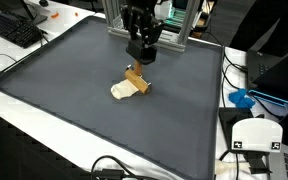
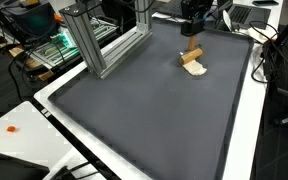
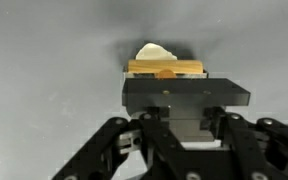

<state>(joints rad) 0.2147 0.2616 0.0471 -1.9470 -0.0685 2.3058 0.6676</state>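
Observation:
A small wooden block [image 1: 136, 77] is held by its handle against a cream-white lump on a dark grey mat [image 1: 74, 100]. Both show in both exterior views, the block [image 2: 192, 54] and the lump [image 2: 195, 69] near the mat's [image 2: 154, 115] far side. My gripper [image 1: 142, 57] is down at the block's upright handle, with the handle's top between its fingers. It also shows in an exterior view [image 2: 191, 29]. In the wrist view the gripper [image 3: 184, 100] fills the lower half, with the block [image 3: 166, 68] and lump [image 3: 154, 51] just beyond it.
An aluminium frame [image 2: 104, 45] stands at the mat's edge by the robot base. A keyboard [image 1: 14, 30], a white device [image 1: 254, 135], a blue item [image 1: 242, 98] and cables [image 1: 109, 168] lie on the white table around the mat.

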